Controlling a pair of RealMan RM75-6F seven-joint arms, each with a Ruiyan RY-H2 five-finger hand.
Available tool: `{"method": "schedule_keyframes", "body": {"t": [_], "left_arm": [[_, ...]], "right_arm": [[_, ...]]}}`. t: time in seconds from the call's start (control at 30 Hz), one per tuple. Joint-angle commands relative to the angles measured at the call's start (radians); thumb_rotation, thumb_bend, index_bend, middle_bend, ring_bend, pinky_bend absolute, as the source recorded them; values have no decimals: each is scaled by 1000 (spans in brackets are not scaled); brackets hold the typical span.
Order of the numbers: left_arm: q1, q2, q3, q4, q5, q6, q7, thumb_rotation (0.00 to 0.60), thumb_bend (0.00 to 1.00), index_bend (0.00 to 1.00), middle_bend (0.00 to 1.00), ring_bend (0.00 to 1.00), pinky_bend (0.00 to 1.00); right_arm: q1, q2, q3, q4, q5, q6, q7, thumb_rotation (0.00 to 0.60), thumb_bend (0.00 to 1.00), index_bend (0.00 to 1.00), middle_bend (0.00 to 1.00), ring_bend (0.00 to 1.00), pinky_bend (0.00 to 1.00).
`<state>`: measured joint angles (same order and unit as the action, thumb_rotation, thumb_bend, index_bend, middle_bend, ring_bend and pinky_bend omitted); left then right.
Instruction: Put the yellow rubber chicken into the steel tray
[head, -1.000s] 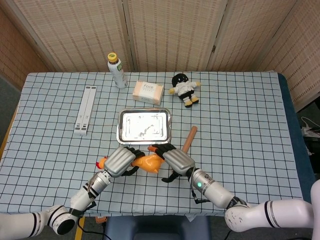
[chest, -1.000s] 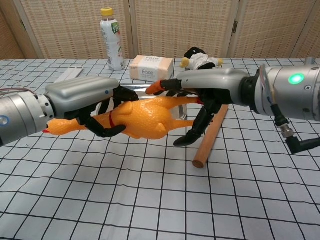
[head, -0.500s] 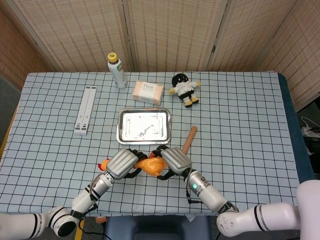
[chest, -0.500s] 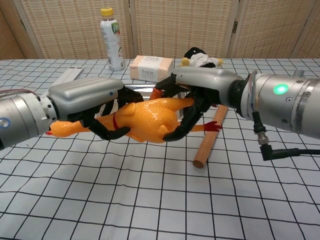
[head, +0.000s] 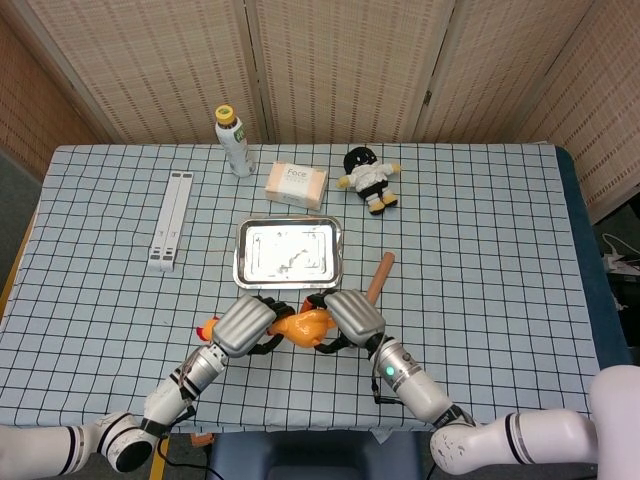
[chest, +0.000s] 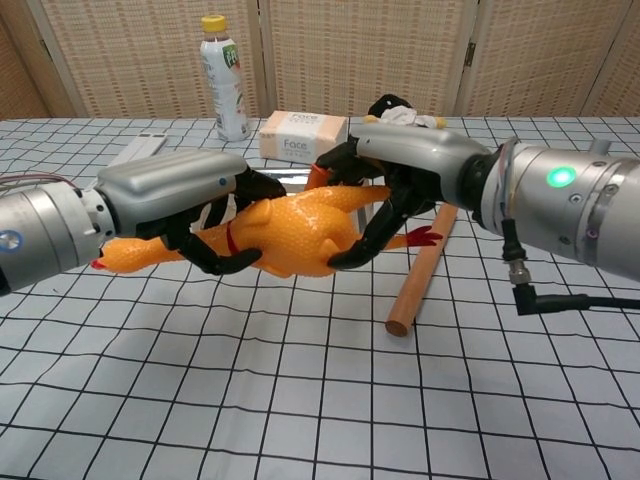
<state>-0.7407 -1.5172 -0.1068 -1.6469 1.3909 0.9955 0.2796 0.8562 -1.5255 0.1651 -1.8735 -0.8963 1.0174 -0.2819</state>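
The yellow rubber chicken (chest: 295, 235) hangs level above the cloth, just in front of the steel tray (head: 288, 250). My left hand (chest: 185, 205) grips its neck end, with the head and red beak poking out to the left. My right hand (chest: 400, 185) wraps its fingers around the body's rear, and the red feet stick out to the right. In the head view the chicken (head: 302, 325) shows as an orange patch between the left hand (head: 243, 325) and the right hand (head: 350, 315). The tray lies empty and shiny behind them.
A wooden stick (head: 378, 279) lies right of the tray, close to my right hand. Behind the tray are a tissue box (head: 295, 184), a drink bottle (head: 233, 141) and a black-and-white plush doll (head: 369, 178). A white strip (head: 172, 218) lies at the left.
My right hand has closed around the chicken's rear, where before its fingers stood apart beside it. The chicken has stayed in about the same place.
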Motion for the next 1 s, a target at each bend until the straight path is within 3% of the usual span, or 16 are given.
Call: {"method": "schedule_keyframes", "body": {"t": [0.03,0.07,0.1,0.17,0.23,0.47,0.67,1.0], "left_arm": [[-1,2,-2,3,-2,1,-3,600,740,809,761,585,735],[-1,4,-3,6,-3,1,-5,600,740,810,761,585,735],[-1,6,-4,10,-5,0,-11,600,740,810,761,585,734],[1,8,-5,21,-7,0,-28,600,741,810,761,585,734],[4,7,-4,37,-10,-4,-58,600,741,810,761,585,735],[-8,-10,-14,120,4,-11,-124,600,732,810,762,630,734],[-50,-64,-48,280,11,-41,-225,600,726,810,768,631,716],[-208,-237,-115,676,10,-175,-418,600,711,809,770,630,671]], "right_arm": [[14,77,-11,-32,23,-109,20,600,366,485,446,466,752],[21,100,-16,-35,24,-130,14,600,319,236,240,265,557],[27,128,-21,-40,18,-149,7,600,277,70,93,108,377],[21,158,-22,-50,-8,-150,10,600,218,0,0,2,134],[3,189,-24,-62,-57,-137,29,600,166,0,0,0,10],[-101,280,-41,-67,-304,-75,216,600,101,0,0,0,0],[-201,385,-75,-41,-476,31,356,600,102,0,0,0,0],[-250,450,-111,44,-533,26,439,600,101,0,0,0,0]]}}
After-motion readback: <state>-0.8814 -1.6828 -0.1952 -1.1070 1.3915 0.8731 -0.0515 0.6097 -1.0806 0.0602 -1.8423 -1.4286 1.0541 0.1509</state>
